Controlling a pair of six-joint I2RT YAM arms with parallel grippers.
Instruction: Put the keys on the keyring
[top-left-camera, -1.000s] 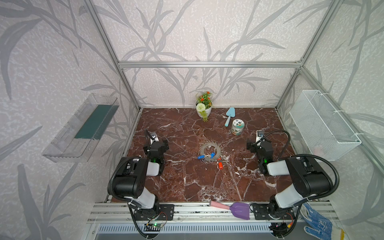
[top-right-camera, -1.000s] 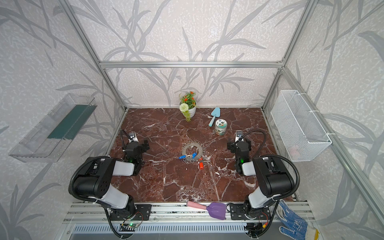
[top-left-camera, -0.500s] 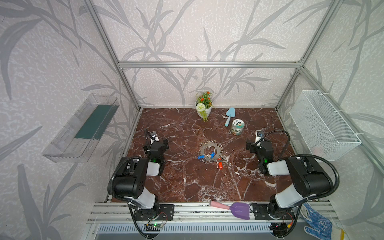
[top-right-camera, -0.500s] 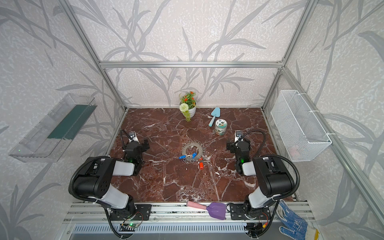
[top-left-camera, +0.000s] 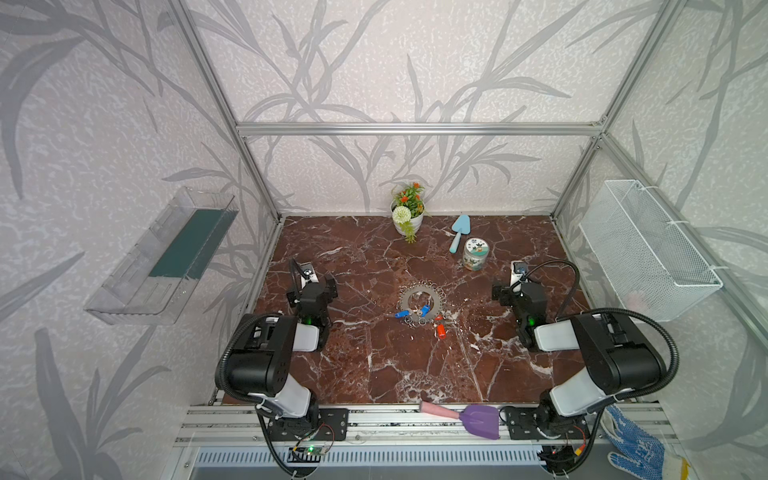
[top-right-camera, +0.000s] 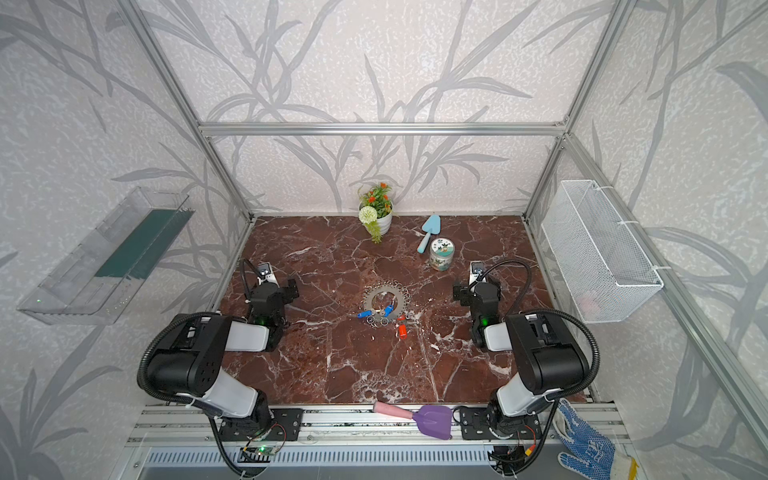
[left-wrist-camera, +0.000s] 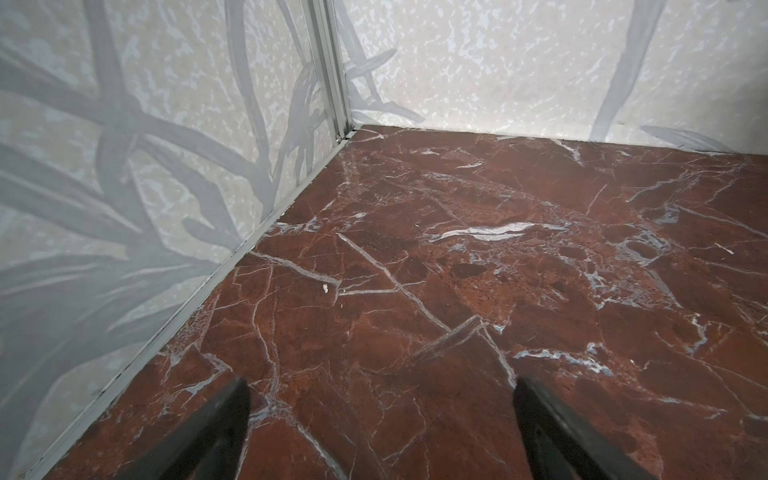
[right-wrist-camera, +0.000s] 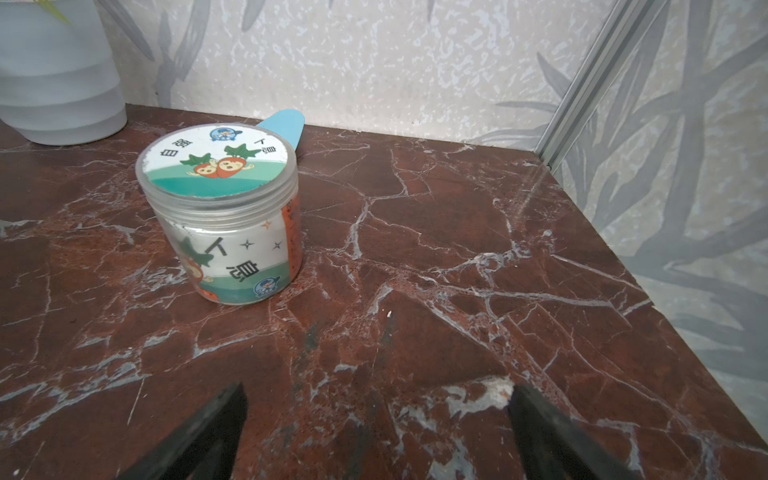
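The keyring (top-left-camera: 422, 297) (top-right-camera: 384, 298), a flat grey ring plate edged with small wire rings, lies mid-floor in both top views. The keys rest at its near edge: two blue-headed ones (top-left-camera: 401, 313) (top-left-camera: 424, 309) and an orange-red one (top-left-camera: 440, 330) (top-right-camera: 402, 330) slightly nearer. My left gripper (top-left-camera: 321, 287) (left-wrist-camera: 380, 386) hovers low, far left of them, open over bare marble. On the far right, my right gripper (top-left-camera: 512, 291) (right-wrist-camera: 376, 392) is open and empty too. Neither wrist view shows the keys or the keyring.
A printed plastic jar (top-left-camera: 476, 253) (right-wrist-camera: 224, 216) stands just ahead of the right gripper, beside a blue trowel (top-left-camera: 459, 230). A flower pot (top-left-camera: 409, 216) sits at the back wall. A purple scoop (top-left-camera: 478, 419) lies on the front rail. A wire basket (top-left-camera: 648, 249) hangs on the right wall and a clear shelf (top-left-camera: 166, 253) on the left.
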